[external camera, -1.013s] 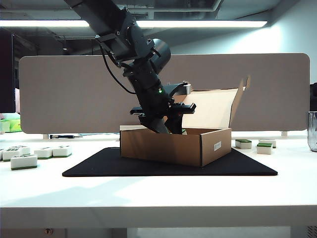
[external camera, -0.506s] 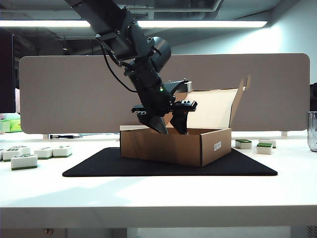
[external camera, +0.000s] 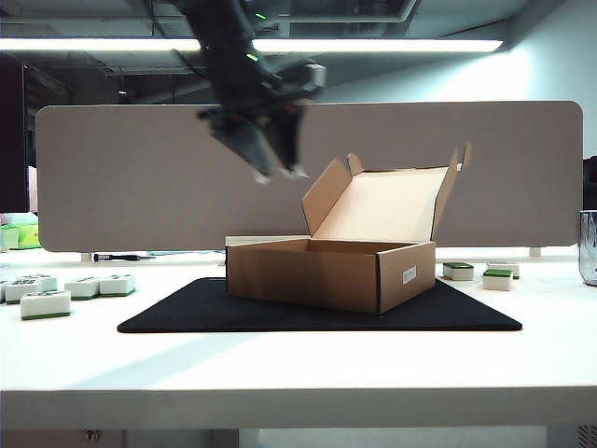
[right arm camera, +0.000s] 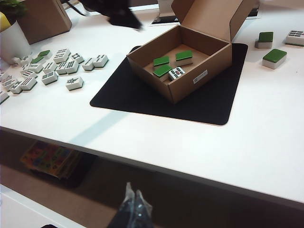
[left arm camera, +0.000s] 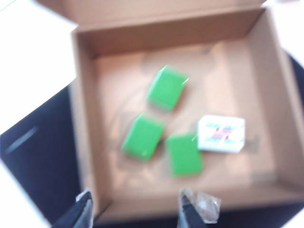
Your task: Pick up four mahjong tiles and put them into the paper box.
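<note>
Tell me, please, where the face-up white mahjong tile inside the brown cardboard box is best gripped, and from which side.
Grip the face-up white mahjong tile across its two long edges, coming straight down from above. It lies flat on the floor of the brown cardboard box, whose walls block a sideways approach. A green-backed tile sits close to one short end, so fingers probably fit better along the long sides.

Black mat (external camera: 187, 317) spread on a white table (external camera: 298, 373), loose spare tiles (external camera: 45, 303) at nine o'clock of the mat, three more tiles (external camera: 497, 278) at three, grey partition panel (external camera: 131, 177) behind, clear glass (external camera: 589, 245) farther toward three.
</note>
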Tool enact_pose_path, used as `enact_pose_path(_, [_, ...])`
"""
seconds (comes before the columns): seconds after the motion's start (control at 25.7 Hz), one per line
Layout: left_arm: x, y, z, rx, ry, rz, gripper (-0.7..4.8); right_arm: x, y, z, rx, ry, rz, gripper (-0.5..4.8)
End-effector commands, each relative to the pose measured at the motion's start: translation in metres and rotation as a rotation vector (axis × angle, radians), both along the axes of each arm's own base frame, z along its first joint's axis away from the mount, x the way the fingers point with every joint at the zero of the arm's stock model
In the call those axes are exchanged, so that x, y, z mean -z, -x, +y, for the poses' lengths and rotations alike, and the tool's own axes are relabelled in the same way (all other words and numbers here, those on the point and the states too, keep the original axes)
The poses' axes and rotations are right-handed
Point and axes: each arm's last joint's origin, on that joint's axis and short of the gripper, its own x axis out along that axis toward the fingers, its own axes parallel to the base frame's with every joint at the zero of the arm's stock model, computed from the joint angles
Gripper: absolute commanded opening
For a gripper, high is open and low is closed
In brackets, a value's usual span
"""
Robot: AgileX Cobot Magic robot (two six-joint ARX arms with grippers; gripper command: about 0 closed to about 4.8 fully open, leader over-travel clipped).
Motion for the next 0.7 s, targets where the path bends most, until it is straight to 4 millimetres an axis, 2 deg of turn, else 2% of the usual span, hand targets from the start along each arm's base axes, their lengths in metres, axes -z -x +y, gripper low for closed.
enact_pose_path(0.04, [-0.024, 0.014, 0.032, -0.04, -0.037, 0.045, 2.23, -0.001, 0.002, 0.0, -0.002, 0.003, -0.028, -0.01])
enact_pose_path(0.23, [-0.046, 0.029, 0.079, -0.129, -0.048, 0.071, 2.23, -0.001, 0.002, 0.0, -0.002, 0.003, -0.028, -0.01])
enact_pose_path(0.35, [-0.05, 0.047, 0.112, -0.148, -0.081, 0.063, 2.23, -0.001, 0.002, 0.0, -0.001, 0.003, -0.028, -0.01])
enact_pose_path(0.39, [-0.048, 0.053, 0.124, -0.173, -0.086, 0.073, 2.23, -0.001, 0.002, 0.0, -0.001, 0.003, -0.028, -0.01])
enact_pose_path(0.55, [-0.038, 0.069, 0.15, -0.233, -0.095, 0.108, 2.23, -0.001, 0.002, 0.0, -0.001, 0.003, -0.028, -0.01])
enact_pose_path(0.7, [-0.021, 0.086, 0.166, -0.271, -0.113, 0.171, 2.23, -0.001, 0.002, 0.0, -0.002, 0.002, -0.028, -0.01])
